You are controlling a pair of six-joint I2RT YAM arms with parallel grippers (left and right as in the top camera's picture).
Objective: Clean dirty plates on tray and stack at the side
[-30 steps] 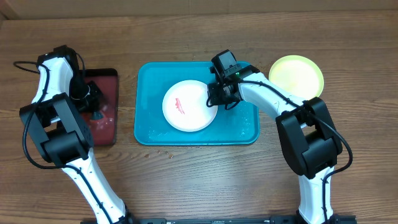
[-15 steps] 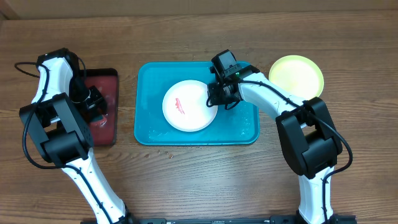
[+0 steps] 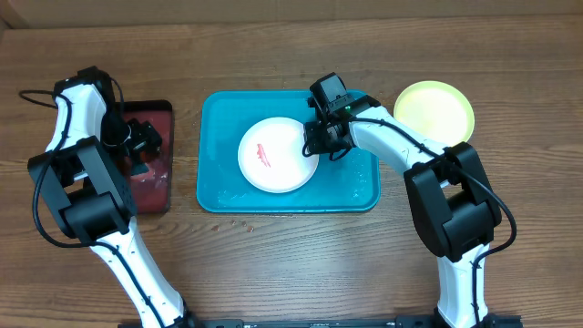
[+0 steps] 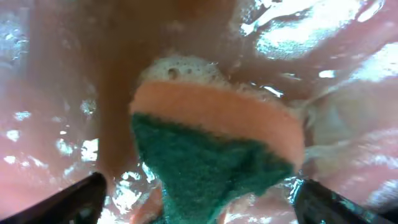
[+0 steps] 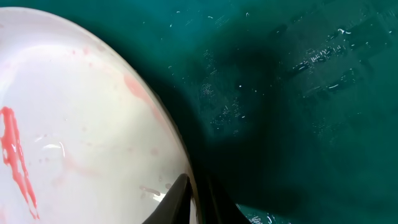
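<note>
1. Can see the white plate (image 3: 278, 155) lying in the blue tray (image 3: 217, 187), about in the middle; carries a red smear (image 3: 262, 157) on its left half.
2. Gripped at the right rim of this plate by the right gripper (image 3: 314, 138); clenched on it, not released.
3. In the right wrist view, rim pinched between the two fingers (image 5: 177, 194); one on the inner face of the plate, the other outside the edge above the tray floor; almost no gap between them.
4. Cannot say if lifted or resting at that edge.
5. Can see the yellow-green plate (image 3: 434, 111) on the table (image 3: 291, 264), near the upper right corner of the blue tray; apart from both grippers.
6. Over the red tray (image 3: 155, 187), the left gripper (image 3: 138, 144); wet shine on this tray.
7. In the left wrist view, a sponge (image 4: 217, 149) between the fingers (image 4: 78, 199); orange with green scrub face, foam on top; very close to the right finger, a small space at the left one.
8. Cannot tell if grasped or only standing between spread fingers.
</note>
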